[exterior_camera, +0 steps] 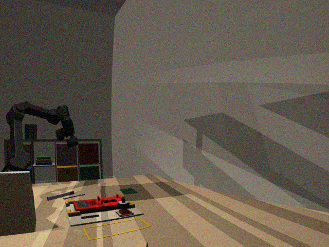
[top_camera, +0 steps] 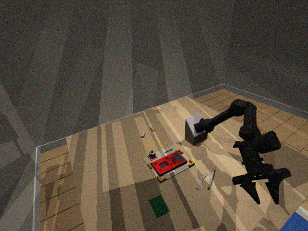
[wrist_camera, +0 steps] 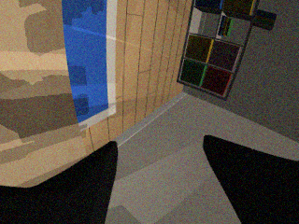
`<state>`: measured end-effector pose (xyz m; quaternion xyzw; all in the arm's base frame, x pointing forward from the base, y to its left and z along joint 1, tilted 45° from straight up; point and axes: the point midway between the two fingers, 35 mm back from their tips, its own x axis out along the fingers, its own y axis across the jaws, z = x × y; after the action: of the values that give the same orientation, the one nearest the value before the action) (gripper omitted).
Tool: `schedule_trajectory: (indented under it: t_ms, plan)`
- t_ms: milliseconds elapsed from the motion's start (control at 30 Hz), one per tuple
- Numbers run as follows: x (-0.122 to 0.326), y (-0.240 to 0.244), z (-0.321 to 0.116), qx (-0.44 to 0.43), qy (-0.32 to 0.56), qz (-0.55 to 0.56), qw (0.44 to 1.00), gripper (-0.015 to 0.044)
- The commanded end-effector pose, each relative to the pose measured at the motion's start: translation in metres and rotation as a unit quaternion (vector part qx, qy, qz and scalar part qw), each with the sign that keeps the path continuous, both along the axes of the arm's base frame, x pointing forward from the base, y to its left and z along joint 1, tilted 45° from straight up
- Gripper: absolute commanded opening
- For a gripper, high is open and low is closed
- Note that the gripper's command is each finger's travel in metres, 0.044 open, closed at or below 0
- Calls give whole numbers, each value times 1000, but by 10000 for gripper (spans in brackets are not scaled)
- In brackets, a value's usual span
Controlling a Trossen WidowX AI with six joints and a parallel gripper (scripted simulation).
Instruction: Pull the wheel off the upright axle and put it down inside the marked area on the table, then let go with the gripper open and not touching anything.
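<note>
The wheel [top_camera: 152, 154] [exterior_camera: 123, 203], small, dark and pale grey, sits on the upright axle, whose dark tip [exterior_camera: 123, 198] shows above it. The axle stands on a small red base [exterior_camera: 124, 211] at a corner of the pale plate [top_camera: 179, 171] [exterior_camera: 111, 215]. The marked area is a thin yellow outline [top_camera: 151, 143] [exterior_camera: 111, 223] on the table beside the plate. My gripper [top_camera: 268, 203] [wrist_camera: 161, 145] is open, with nothing between its fingers. It is in the air, far from the wheel, on the other side of the plate and tools.
A red block [top_camera: 170, 160] [exterior_camera: 92, 205] lies on the plate between yellow corner pieces. A tall grey box [top_camera: 191, 134] [exterior_camera: 16, 204] stands near the arm's base. Two slim grey tools [top_camera: 201, 181] [top_camera: 211, 179], a green square [top_camera: 159, 206] [exterior_camera: 128, 191] and two small wooden pieces [top_camera: 142, 134] [top_camera: 152, 129] lie around.
</note>
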<state>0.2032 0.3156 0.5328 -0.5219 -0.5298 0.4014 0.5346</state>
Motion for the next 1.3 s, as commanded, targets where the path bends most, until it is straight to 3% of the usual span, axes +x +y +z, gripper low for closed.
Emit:
schedule_trajectory:
  t_ms: [0,433,767,1267]
  plan:
    - [31,2,-33,-35,66,-18,997,300]
    - [116,-12,-125,-105,267,-91,954,300]
    - [161,-38,-176,-127,359,-148,913,300]
    - [220,-109,-298,-147,589,-250,754,300]
